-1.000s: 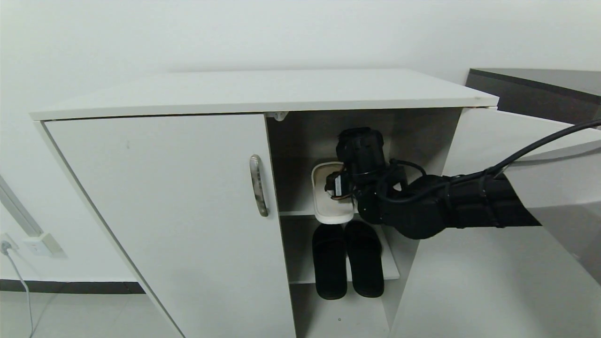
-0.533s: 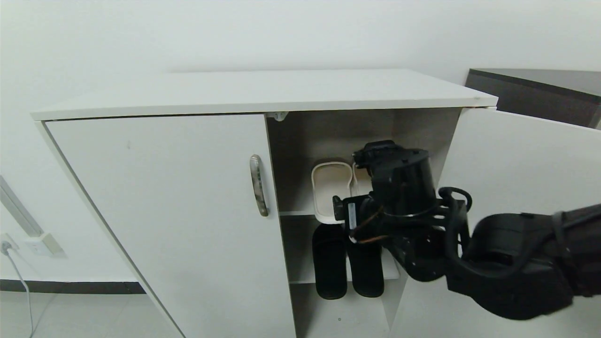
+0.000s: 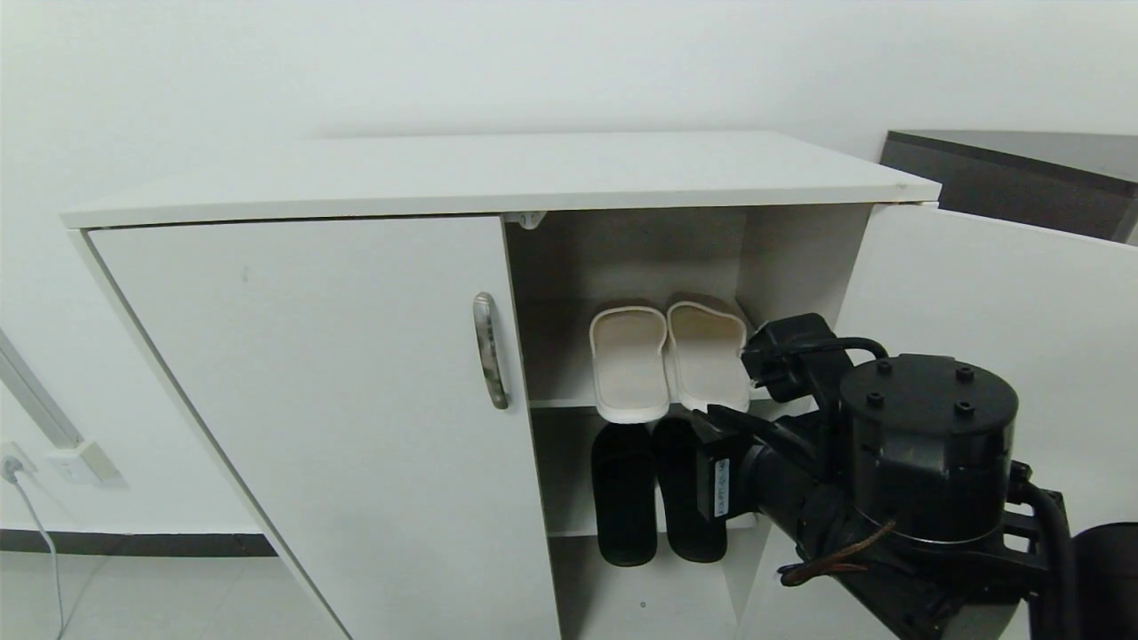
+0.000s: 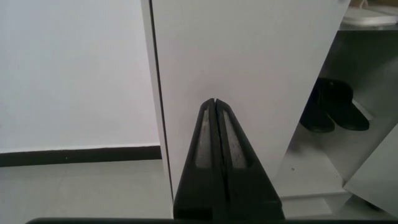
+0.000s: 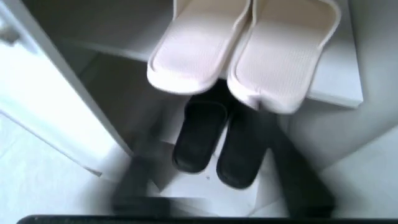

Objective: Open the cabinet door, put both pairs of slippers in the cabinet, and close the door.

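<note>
The white cabinet (image 3: 498, 173) has its right door (image 3: 978, 284) swung open and its left door (image 3: 302, 400) closed. A pair of white slippers (image 3: 669, 360) lies side by side on the upper shelf, heels overhanging the shelf edge. Directly below, on the lower shelf, sits a pair of black slippers (image 3: 658, 493). My right gripper (image 3: 772, 356) hangs just outside the opening, to the right of the white pair, nearly closed and holding nothing. The right wrist view looks at the white slippers (image 5: 242, 56) and black slippers (image 5: 217, 140). My left gripper (image 4: 214, 102) is shut and empty, low before the closed door (image 4: 236, 62).
A metal handle (image 3: 487, 351) runs down the closed door's inner edge. A dark counter (image 3: 1022, 169) stands behind the open door at the right. A wall socket (image 3: 76, 462) with a cable sits low on the left wall.
My right arm has pulled back out of the upper shelf towards me, leaving both white slippers lying uncovered on the shelf.
</note>
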You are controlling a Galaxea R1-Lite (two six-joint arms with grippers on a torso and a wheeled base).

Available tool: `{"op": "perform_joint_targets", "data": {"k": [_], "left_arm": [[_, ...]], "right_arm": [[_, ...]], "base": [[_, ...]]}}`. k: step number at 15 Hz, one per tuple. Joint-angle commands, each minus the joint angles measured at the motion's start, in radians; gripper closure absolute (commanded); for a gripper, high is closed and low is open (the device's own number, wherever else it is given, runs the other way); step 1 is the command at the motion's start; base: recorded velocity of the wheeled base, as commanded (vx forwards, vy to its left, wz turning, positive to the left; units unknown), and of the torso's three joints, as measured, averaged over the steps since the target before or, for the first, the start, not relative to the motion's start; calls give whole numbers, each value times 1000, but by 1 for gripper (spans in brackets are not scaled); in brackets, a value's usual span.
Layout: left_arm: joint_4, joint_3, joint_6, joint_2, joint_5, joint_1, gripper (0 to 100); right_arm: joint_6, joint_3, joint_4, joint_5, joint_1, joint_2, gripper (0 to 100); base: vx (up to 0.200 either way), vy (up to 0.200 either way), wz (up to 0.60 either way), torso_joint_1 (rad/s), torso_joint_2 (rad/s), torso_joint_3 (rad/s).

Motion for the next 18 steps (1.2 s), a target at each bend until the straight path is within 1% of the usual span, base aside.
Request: {"op": "perform_joint_targets", "data": {"k": [1, 9, 18], "left_arm": [[0, 0, 0, 1, 1, 0, 100], [-2, 2, -1, -1, 1, 0, 100], [0, 2, -3, -1, 3, 0, 100]], "right_arm": [[1, 7, -1, -1, 2, -9, 100], [0, 23, -4, -4, 14, -9, 100], [0, 43, -6, -2, 14, -4, 100]], "base": [[0, 0, 0, 0, 0, 0], [0, 0, 0, 0, 0, 0], [-200, 0, 0, 3, 2, 2]]}}
